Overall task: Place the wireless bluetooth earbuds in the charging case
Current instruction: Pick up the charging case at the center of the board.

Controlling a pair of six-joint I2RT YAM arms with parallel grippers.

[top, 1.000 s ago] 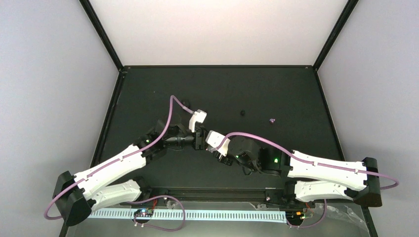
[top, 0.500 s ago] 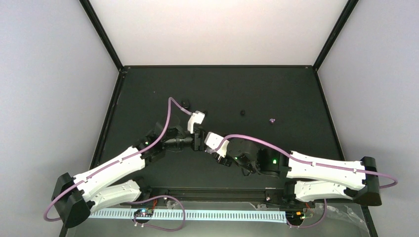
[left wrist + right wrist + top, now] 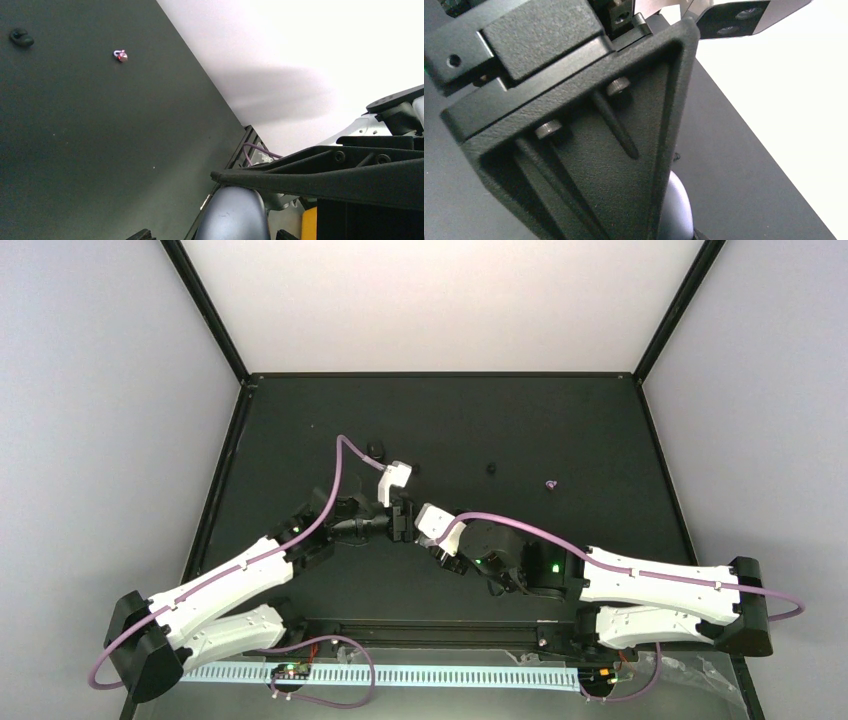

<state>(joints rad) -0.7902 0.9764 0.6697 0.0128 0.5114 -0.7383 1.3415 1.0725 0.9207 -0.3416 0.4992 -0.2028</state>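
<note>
Ok, status: both grippers meet nose to nose over the counter (image 3: 560, 420), a little left of its centre. The charging case (image 3: 230, 215) (grey-blue, rounded, only its top shows in either wrist view) sits between them.

The left gripper (image 3: 397, 522) is part open. Its fingertips just poke into the bottom of the left wrist view on either side of the case, with a clear gap on one side and a thin one on the other, so it has no hold on anything.

One finger of the right gripper (image 3: 418, 530) runs across the left wrist view as a black bar, its tip right at the top of the case. Its own camera is mostly blocked by the left gripper's ribbed black finger, with the case peeking out underneath. I can't tell whether the right gripper is clamped on the case or how wide it stands.

One black earbud (image 3: 376, 449) lies loose on the counter just beyond the left wrist, near the purple cable (image 3: 345, 455). The second black earbud (image 3: 491, 468) is off to its right, well apart. The purple-and-white earbud (image 3: 551, 483) is farther right again, near the second black earbud. All three lie farther back than the grippers and apart from them.
</note>
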